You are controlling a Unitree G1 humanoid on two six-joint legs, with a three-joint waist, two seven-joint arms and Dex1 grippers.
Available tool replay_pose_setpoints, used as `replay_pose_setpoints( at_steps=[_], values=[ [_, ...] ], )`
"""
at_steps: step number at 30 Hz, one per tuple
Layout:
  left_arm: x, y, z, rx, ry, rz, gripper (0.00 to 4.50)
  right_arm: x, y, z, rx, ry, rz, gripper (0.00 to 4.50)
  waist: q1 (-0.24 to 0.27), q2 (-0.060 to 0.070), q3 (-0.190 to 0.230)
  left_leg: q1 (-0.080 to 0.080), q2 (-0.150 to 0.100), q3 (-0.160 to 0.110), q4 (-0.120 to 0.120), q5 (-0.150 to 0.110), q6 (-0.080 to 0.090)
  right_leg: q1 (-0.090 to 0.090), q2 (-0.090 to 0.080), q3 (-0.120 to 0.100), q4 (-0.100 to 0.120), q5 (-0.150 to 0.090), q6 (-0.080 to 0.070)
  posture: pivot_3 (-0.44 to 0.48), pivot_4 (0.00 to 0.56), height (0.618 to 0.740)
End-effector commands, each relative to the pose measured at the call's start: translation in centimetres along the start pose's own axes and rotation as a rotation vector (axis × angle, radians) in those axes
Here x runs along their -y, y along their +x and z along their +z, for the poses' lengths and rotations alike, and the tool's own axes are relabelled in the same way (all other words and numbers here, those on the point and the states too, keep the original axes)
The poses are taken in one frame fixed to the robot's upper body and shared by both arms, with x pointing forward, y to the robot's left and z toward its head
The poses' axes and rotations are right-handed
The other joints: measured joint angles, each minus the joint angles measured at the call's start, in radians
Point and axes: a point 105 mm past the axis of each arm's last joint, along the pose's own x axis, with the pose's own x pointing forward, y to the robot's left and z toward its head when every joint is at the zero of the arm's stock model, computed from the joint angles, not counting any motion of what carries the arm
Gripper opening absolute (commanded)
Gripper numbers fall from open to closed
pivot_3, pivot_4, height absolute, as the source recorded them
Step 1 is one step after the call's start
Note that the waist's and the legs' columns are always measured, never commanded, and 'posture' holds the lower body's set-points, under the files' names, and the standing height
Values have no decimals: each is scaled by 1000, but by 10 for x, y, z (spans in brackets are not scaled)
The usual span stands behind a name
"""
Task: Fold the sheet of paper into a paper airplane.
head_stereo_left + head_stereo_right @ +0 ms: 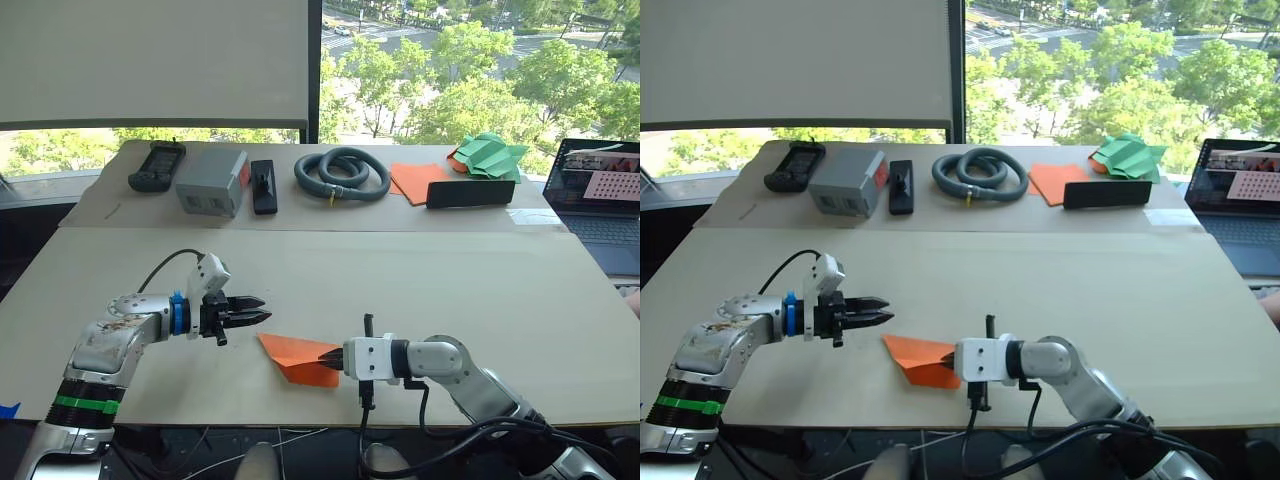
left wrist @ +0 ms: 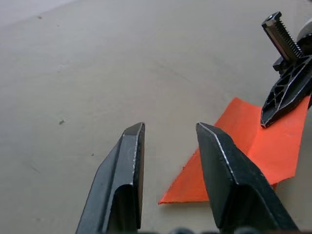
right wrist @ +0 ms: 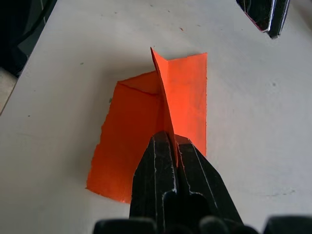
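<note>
Paper: folded orange sheet of paper point(image 1: 296, 359) lying near the front edge of the pale wooden table point(image 1: 420, 290)
Right gripper point(image 1: 330, 355): black fingers closed, pinching the sheet's raised centre crease
Left gripper point(image 1: 262, 309): fingers parted, holding nothing, just beside the sheet's left corner

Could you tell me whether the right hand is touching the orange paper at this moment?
Touching. In the right wrist view, the right hand is shut on a raised fold of the paper, which stands between its fingertips.
</note>
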Motion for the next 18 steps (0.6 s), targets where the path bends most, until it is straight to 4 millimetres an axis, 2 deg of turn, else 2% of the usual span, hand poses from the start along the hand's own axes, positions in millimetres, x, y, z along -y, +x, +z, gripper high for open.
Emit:
replay_pose_setpoints(
  at_steps=[1,2,6,18],
  values=[
    [10,5,4,-18,83,-53,362,7,-1,8,28,-52,-12,0,4,0,0,0,0,0,0,0,0,0,0,0,0,0,0,0,150,704],
    [10,7,2,-25,91,-54,55,7,-1,8,28,-52,-11,0,6,0,0,0,0,0,0,0,-1,0,0,0,0,0,0,0,150,704],
    [15,12,-12,-76,123,-93,55,9,0,10,32,-38,-34,0,9,0,0,0,0,0,0,-1,-1,0,0,0,0,0,0,0,150,704],
    [13,21,-59,-267,247,-108,55,14,5,8,-1,56,-57,0,15,3,-3,1,0,1,0,-1,-1,0,0,0,1,0,0,0,150,704]
  ],
)
